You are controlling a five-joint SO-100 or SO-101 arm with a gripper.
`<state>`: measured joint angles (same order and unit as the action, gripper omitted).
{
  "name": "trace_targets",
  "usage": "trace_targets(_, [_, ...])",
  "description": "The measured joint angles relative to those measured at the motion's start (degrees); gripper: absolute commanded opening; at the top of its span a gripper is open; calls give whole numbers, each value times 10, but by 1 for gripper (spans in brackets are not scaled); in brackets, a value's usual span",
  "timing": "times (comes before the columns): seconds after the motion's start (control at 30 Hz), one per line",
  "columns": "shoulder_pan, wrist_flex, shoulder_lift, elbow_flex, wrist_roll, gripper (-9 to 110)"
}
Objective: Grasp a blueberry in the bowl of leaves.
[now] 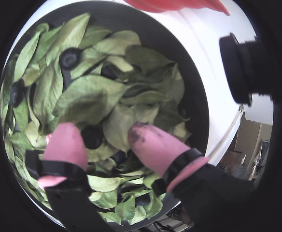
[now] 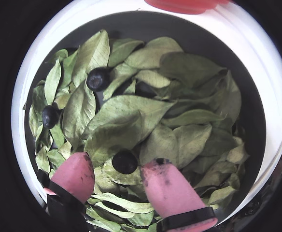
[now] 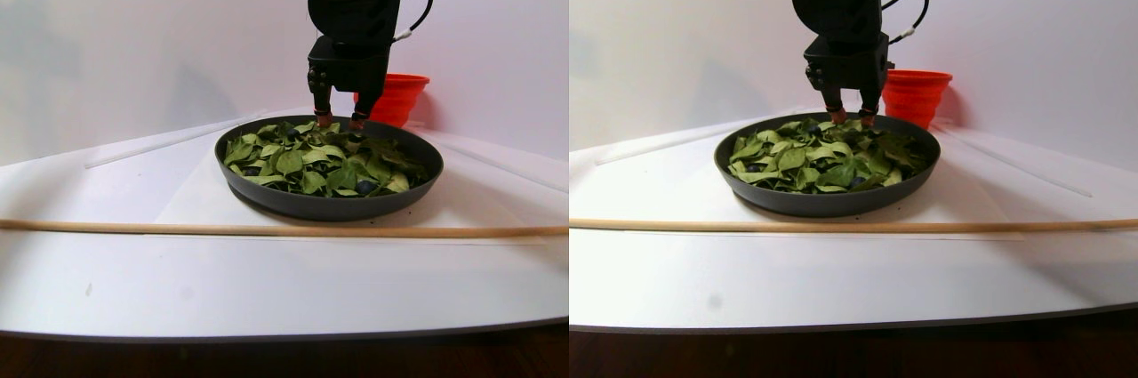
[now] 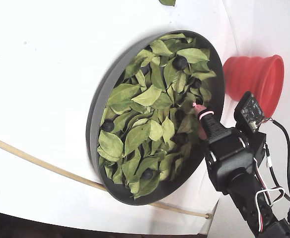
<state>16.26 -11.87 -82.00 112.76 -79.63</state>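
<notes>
A robot arm's gripper (image 2: 119,176) hangs low over a dark grey bowl (image 2: 249,116) heaped with green leaves (image 2: 126,118), its two pink-padded fingers (image 2: 167,188) spread apart and holding nothing, with one small blueberry (image 2: 125,162) lying on the leaves in the gap between them. In the other wrist view the same blueberry (image 1: 92,137) sits close against the left finger, off-centre in the opening, and the side-on stereo pair shows the fingertips at about the level of the leaf heap near the bowl's far rim. The risk, judged from here, is that the close could nudge the round berry sideways so that it rolls off or slips down among the loose leaves; a leaf edge could also be caught between a pad and the fruit and spoil the hold, and pressing too hard might crush it. Other berries (image 2: 98,78) lie farther off among the leaves, well clear of the fingers. The bowl rests on a plain white tabletop (image 3: 267,280) before a pale wall, with a red ribbed cup (image 4: 256,82) standing just beside the bowl and a thin wooden rod (image 3: 267,229) lying across the table in front of it.
</notes>
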Motion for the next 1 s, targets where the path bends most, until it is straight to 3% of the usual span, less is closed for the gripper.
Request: trace_targets(1.0, [-11, -33, 64, -22, 40, 19])
